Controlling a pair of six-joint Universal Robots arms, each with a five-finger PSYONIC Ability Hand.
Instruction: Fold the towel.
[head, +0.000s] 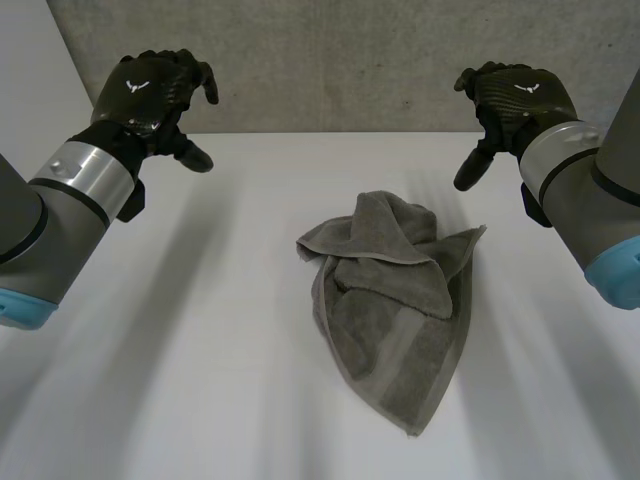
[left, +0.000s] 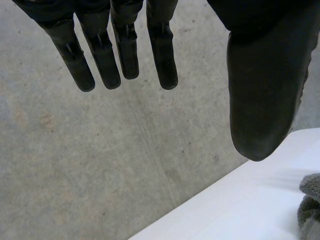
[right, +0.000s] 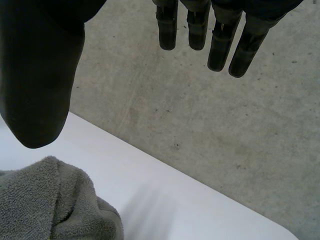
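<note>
Head view:
- The left arm (head: 40, 230) runs out at the left edge of the frame and the right arm (head: 600, 220) at the right edge. Everything past the forearms is cut off.
- The towel (head: 390, 300), centre right of the frame, lies crumpled. Its upper folds cover the layers beneath, so not every corner or hem can be traced.
- The surface (head: 200, 380) is cut by the lower edge of the frame.

Left wrist view:
- The left robot hand (left: 260, 100) is cut off at the palm.
- A small piece of towel (left: 310, 210) lies beside the thumb; the rest is out of frame.

Right wrist view:
- The right robot hand (right: 40, 75) is cut likewise.
- The towel (right: 50, 205) under the thumb is partly out of frame.
</note>
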